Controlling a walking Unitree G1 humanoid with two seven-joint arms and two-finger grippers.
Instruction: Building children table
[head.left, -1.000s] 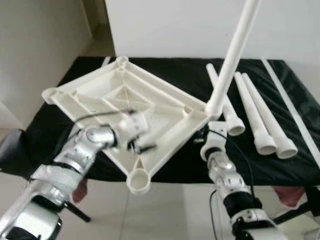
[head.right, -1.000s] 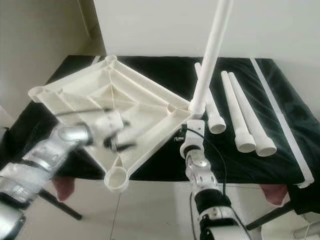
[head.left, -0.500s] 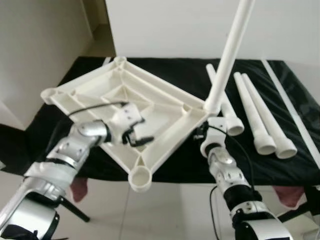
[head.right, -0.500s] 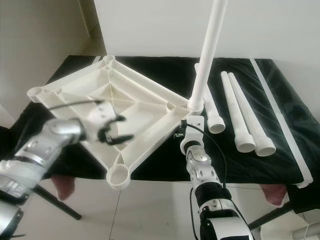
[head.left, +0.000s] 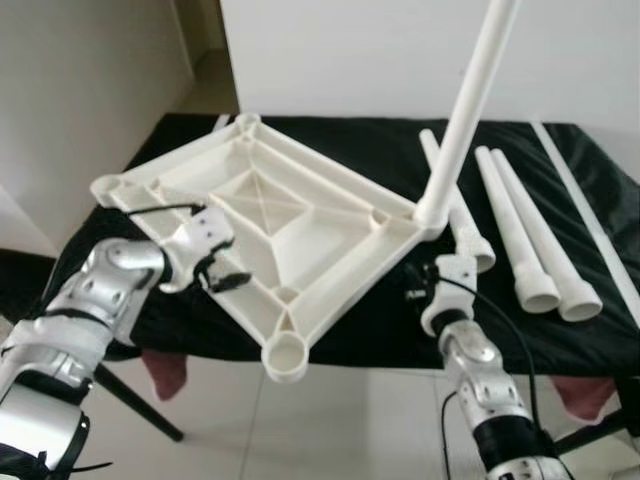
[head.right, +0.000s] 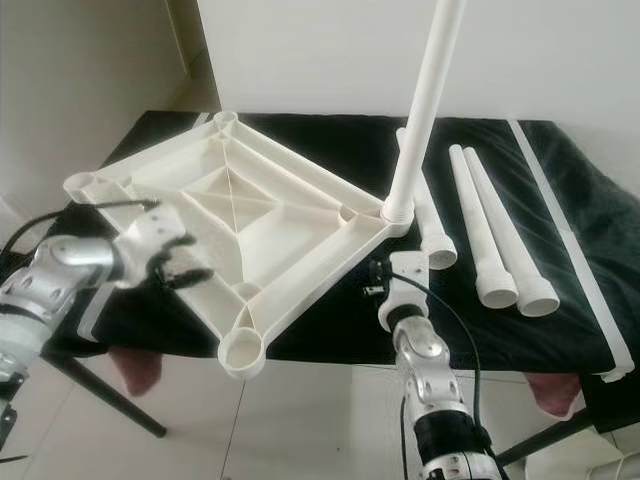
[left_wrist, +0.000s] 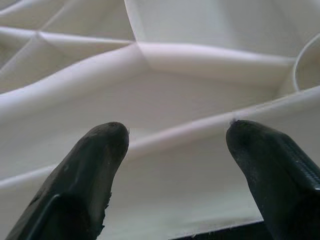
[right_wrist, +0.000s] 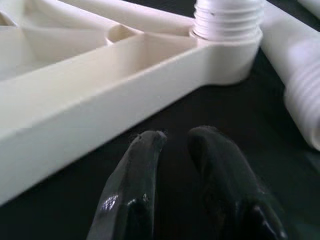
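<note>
1. The white tabletop (head.left: 270, 235) is lying upside down on the black surface (head.left: 560, 330), ribbed underside up, so that its corner sockets are facing upward for the legs. It is sitting skewed like a diamond, with its near corner socket (head.left: 284, 357) overhanging the surface's front edge.

2. One fitted leg (head.left: 462, 120) is standing upright in the right-hand corner socket; the right wrist view is showing its threaded end seated in the socket, which suggests the legs screw in.

3. Three loose legs (head.left: 525, 240) are lying side by side on the surface to the right of the tabletop, apparently waiting their turn for the remaining sockets.

4. The left tool (head.left: 222, 277) is hovering at the tabletop's near-left rim, fingers spread wide with nothing between them; in the left wrist view the fingertips (left_wrist: 107, 145) are pointing at the rim and ribs, close but not gripping. It looks placed to steady or turn the tabletop.

5. The right tool (right_wrist: 172, 142) is sitting low over the black surface just in front of the fitted leg's socket, fingers nearly together and empty, apart from the leg and the rim.
</note>
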